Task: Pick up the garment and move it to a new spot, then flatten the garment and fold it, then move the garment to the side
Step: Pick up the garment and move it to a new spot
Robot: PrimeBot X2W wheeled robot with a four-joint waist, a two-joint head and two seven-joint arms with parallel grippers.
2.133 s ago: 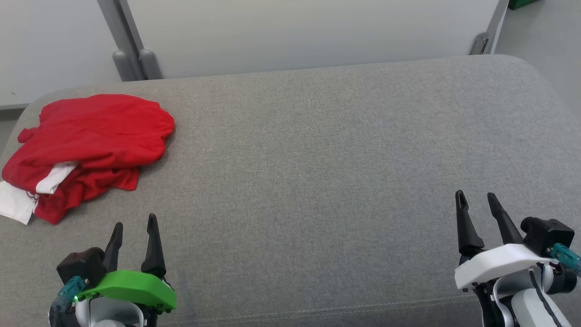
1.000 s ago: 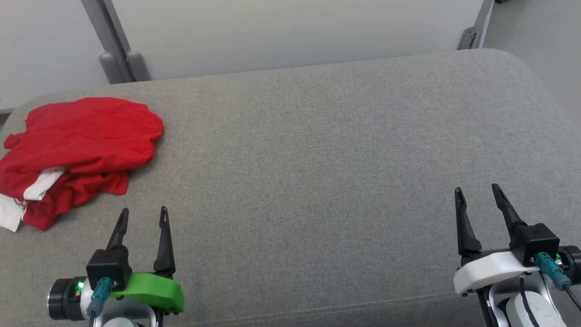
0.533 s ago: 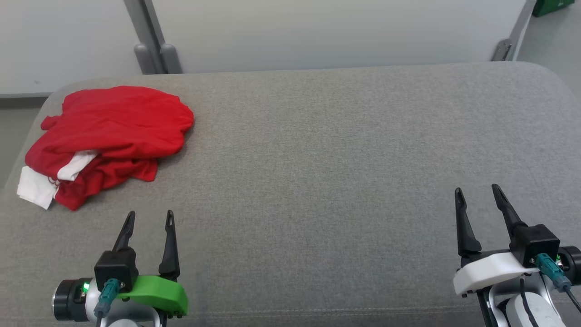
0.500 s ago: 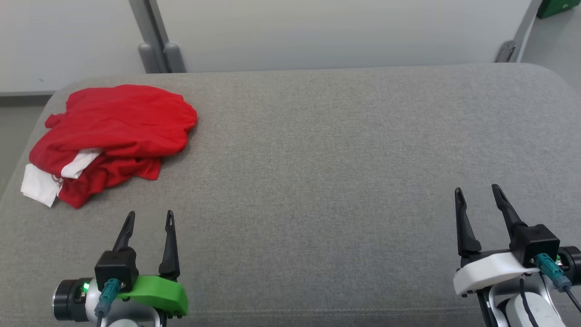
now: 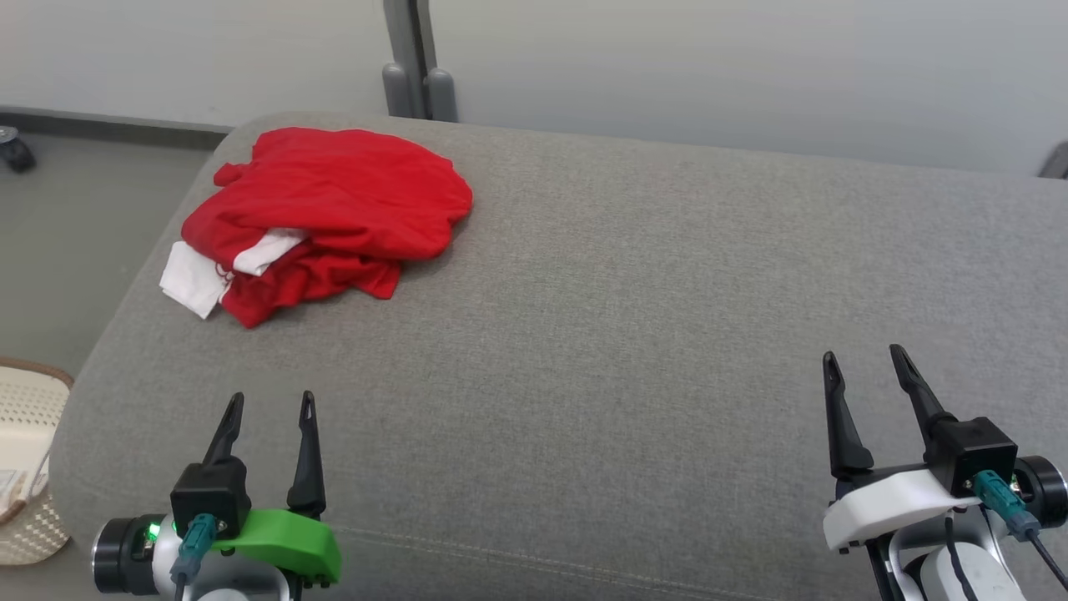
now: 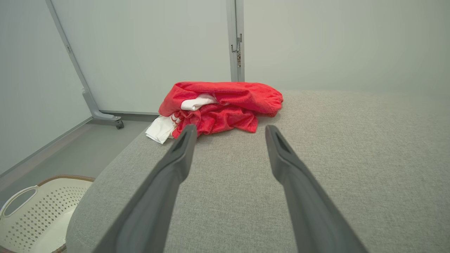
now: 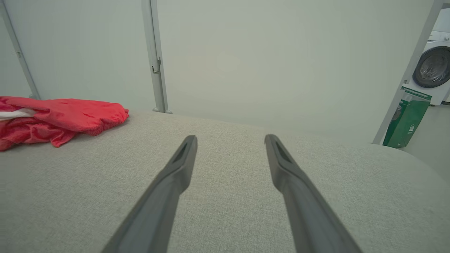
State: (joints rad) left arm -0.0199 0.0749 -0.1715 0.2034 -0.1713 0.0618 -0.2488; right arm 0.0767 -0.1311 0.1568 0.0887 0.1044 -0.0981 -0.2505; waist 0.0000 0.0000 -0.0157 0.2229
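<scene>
The garment is a crumpled red piece with white parts, lying at the far left end of the grey padded surface. The left wrist view has the garment straight ahead beyond the fingertips; in the right wrist view the garment sits at the far left. My left gripper hovers open near the front left edge, well short of the garment, nothing between its fingers. My right gripper stands open and empty at the front right, far from the garment.
A pale perforated basket stands on the floor off the surface's left end; the same basket shows at lower left in the left wrist view. Grey partition panels with a post run behind. A green box and a washing machine stand at far right.
The head camera has swung to the left, so the garment now sits further right in the picture and the basket has come into view. Both grippers stay open; the garment lies unchanged.
</scene>
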